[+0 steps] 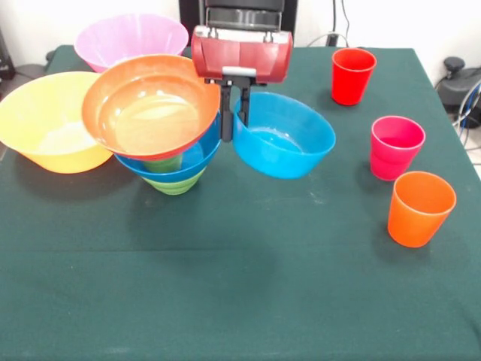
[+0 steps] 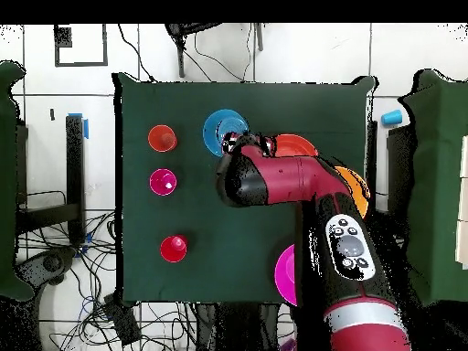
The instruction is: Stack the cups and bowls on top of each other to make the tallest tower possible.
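Gripping blue bowl (image 1: 289, 139), pincer (image 1: 234, 120) unlabelled

Overhead: arm (image 2: 311, 183) covers gripper, part of tower and most of yellow bowl (image 2: 358, 187); pink bowl (image 2: 284, 271) half hidden.

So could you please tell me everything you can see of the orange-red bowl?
The orange-red bowl is shallow, glossy plastic with a pale inside. It sits tilted toward the camera on top of the tower, resting on a green cup in the wide blue bowl, which sits on the small green bowl. The gripper hangs just beside its rim; contact is unclear.
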